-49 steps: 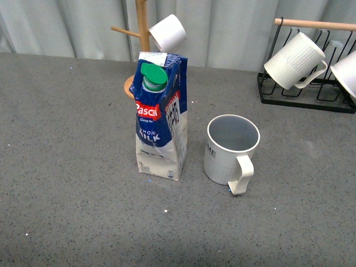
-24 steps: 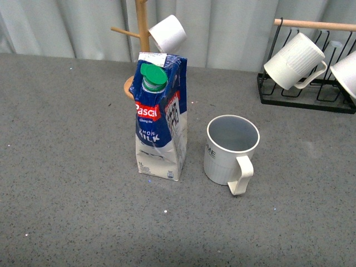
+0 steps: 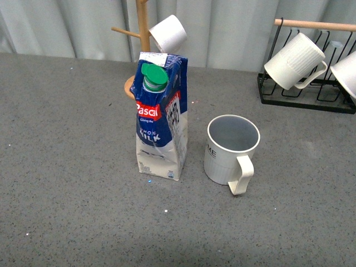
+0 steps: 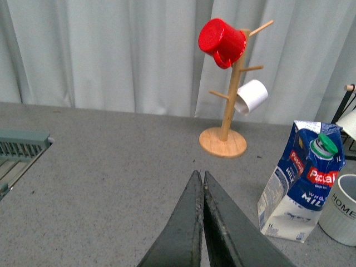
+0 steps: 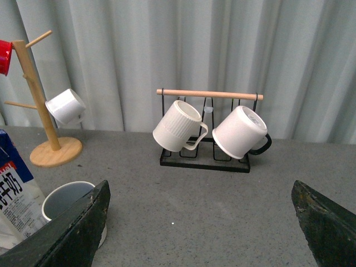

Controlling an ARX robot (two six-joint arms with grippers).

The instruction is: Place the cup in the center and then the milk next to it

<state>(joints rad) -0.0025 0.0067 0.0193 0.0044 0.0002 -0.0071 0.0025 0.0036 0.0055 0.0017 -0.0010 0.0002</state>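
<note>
Standing beyond the left gripper's (image 4: 199, 183) closed jaws, milk (image 4: 303, 186) half-hides the cropped cup (image 4: 344, 208); right gripper (image 5: 203, 222) jaws spread wide, tips in view

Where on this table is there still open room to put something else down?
Bare grey table lies left of the milk carton and along the near edge before the cup. Only a narrow gap separates carton and cup. It is crowded behind, around the wooden mug tree and black rack.
</note>
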